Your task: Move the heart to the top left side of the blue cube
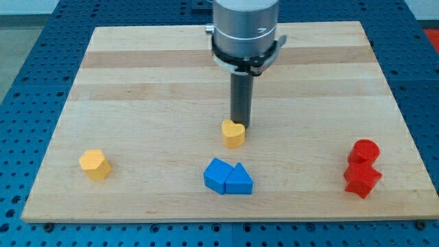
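A yellow heart block (pixel 233 134) lies near the middle of the wooden board (pixel 137 75). My tip (pixel 240 125) touches the heart's upper right edge, just behind it. A blue cube (pixel 217 175) lies below the heart, toward the view's bottom, a little to its left. A blue triangular block (pixel 239 180) sits against the cube's right side. The heart is above and slightly right of the cube, apart from it.
A yellow hexagonal block (pixel 95 164) lies at the view's lower left. A red cylinder (pixel 364 151) and a red star-like block (pixel 361 180) sit together at the lower right. The arm's grey body (pixel 245 31) hangs over the board's top centre.
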Robot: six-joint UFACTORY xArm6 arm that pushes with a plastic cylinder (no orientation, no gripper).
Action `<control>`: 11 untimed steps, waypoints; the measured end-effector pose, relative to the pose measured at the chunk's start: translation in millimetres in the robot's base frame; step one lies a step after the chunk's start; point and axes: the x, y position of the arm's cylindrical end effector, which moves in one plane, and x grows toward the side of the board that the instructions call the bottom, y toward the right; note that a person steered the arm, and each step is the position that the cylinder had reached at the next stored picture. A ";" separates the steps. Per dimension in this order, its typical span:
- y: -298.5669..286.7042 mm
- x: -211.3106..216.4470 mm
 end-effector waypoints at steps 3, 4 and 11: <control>44.8 18.8; 40.4 31.5; -94.1 20.1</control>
